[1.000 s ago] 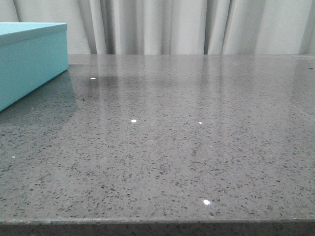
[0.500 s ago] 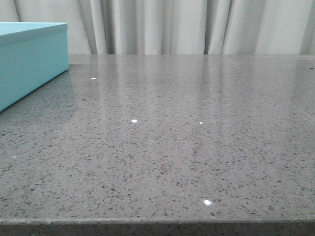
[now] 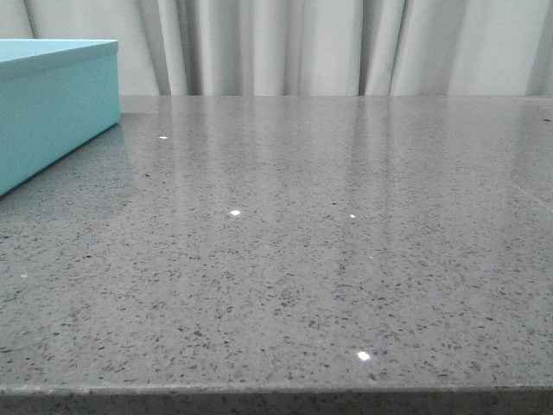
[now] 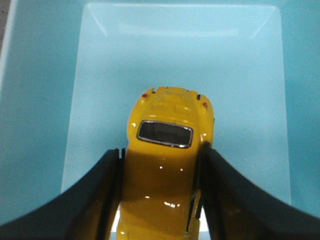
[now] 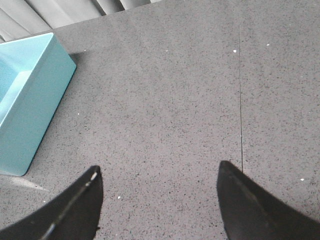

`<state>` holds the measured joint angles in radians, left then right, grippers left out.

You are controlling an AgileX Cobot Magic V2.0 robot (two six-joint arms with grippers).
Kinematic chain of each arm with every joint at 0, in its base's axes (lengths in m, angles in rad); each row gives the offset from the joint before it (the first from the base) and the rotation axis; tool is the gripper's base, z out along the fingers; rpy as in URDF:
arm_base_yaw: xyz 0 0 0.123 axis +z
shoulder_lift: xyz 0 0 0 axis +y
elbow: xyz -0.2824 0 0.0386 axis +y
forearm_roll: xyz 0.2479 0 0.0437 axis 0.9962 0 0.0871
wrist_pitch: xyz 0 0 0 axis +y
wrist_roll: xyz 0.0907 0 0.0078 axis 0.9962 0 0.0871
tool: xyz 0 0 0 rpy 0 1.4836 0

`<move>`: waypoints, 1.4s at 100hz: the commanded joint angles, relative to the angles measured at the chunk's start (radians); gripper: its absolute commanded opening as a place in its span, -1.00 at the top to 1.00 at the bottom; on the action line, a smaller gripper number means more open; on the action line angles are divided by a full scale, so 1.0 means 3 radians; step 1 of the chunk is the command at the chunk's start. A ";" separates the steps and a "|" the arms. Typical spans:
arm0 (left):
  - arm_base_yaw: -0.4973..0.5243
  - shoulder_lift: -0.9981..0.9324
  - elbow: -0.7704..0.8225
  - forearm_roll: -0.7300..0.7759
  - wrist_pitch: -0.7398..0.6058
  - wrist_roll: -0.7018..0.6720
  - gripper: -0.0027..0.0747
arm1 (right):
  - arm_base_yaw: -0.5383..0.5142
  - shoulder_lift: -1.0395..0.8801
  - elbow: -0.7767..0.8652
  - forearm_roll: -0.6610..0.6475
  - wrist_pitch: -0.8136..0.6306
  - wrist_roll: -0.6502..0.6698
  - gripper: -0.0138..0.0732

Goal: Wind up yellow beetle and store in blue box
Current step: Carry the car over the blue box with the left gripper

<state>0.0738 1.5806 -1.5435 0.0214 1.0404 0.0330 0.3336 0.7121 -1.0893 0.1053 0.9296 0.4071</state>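
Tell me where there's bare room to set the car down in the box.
The blue box floor looks bare on every side of the yellow beetle, out to all its walls. It's crowded only at the car, pinched in the left gripper.

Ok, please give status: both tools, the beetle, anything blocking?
Left tool shut on yellow beetle, over the blue box interior. Right tool open, empty, above the table. Nothing blocking seen.

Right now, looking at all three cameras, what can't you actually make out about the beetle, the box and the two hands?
- Yellow beetle: front end cut off by the left wrist view's edge; wheels hidden under its body and the left hand.
- Whether the beetle touches the blue box floor: not discernible.
- Front view: box interior hidden by its wall; neither hand shows.
- Right hand: only fingertips visible.
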 commanded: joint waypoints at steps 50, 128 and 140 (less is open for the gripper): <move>0.0004 -0.0144 0.0631 -0.0001 -0.0764 -0.0042 0.59 | 0.0001 -0.0009 -0.0088 0.0075 -0.0256 -0.0040 -0.44; 0.0004 0.0092 0.0656 -0.0038 -0.0675 -0.0042 0.08 | 0.0001 -0.0009 -0.0088 0.0084 -0.0193 -0.0040 -0.44; 0.0004 0.0077 0.0656 -0.0045 -0.0723 -0.0042 -0.14 | 0.0001 -0.0009 -0.0088 0.0084 -0.0193 -0.0040 -0.44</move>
<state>0.0738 1.6441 -1.3204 0.0214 0.8704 0.0290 0.3336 0.7121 -1.0893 0.1229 0.9377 0.4071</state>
